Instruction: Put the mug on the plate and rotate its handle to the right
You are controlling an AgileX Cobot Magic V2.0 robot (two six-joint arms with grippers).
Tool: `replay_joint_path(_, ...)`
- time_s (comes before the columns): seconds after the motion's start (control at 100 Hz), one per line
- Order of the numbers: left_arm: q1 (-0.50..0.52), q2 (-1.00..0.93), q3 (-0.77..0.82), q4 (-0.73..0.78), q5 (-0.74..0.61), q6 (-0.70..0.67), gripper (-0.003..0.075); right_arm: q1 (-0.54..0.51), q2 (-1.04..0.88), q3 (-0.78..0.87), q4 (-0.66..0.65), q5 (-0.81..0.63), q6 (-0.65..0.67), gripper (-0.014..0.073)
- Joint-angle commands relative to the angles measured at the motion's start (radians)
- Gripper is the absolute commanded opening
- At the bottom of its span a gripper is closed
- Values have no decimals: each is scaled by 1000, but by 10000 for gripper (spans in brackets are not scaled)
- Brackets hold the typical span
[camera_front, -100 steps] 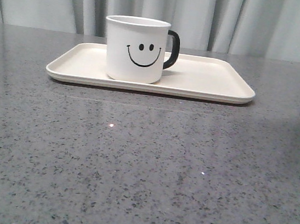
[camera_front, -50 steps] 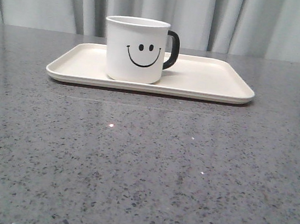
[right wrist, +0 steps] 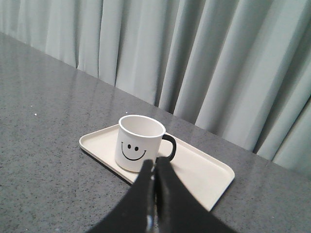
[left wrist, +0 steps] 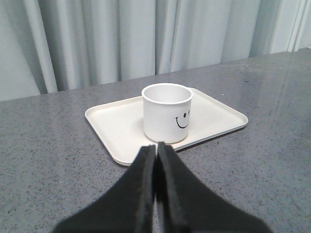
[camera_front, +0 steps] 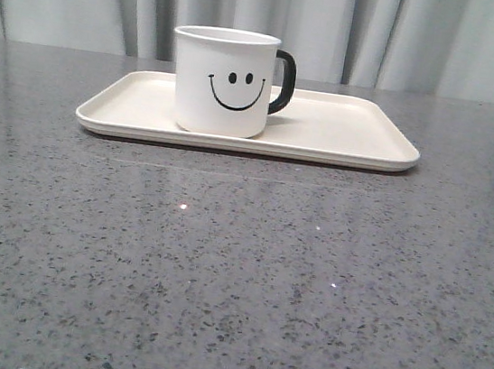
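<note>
The white mug (camera_front: 222, 81) with a black smiley face stands upright on the left half of the cream plate (camera_front: 345, 134). Its black handle (camera_front: 283, 82) points right in the front view. The mug also shows in the left wrist view (left wrist: 167, 113) and the right wrist view (right wrist: 139, 143), on the plate (left wrist: 116, 128) (right wrist: 204, 170). My left gripper (left wrist: 156, 145) is shut and empty, back from the plate's near rim. My right gripper (right wrist: 154, 162) is shut and empty, back from the mug. Neither gripper shows in the front view.
The grey speckled tabletop (camera_front: 235, 274) runs all round the plate. Pale curtains (camera_front: 269, 15) hang behind the table's far edge.
</note>
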State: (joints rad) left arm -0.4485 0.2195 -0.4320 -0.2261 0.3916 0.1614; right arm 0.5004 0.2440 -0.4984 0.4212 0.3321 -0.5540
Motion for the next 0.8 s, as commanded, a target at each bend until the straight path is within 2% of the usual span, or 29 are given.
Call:
replay_joint_path(0.0,-3,9,-27,-17,-77,1,-19,-3,8,-23,16,-83,1,-61)
replay_joint_path(0.79,-3,9,-27,-16,-86,-2,-19,-3,8,-23,16,-83,1,-61)
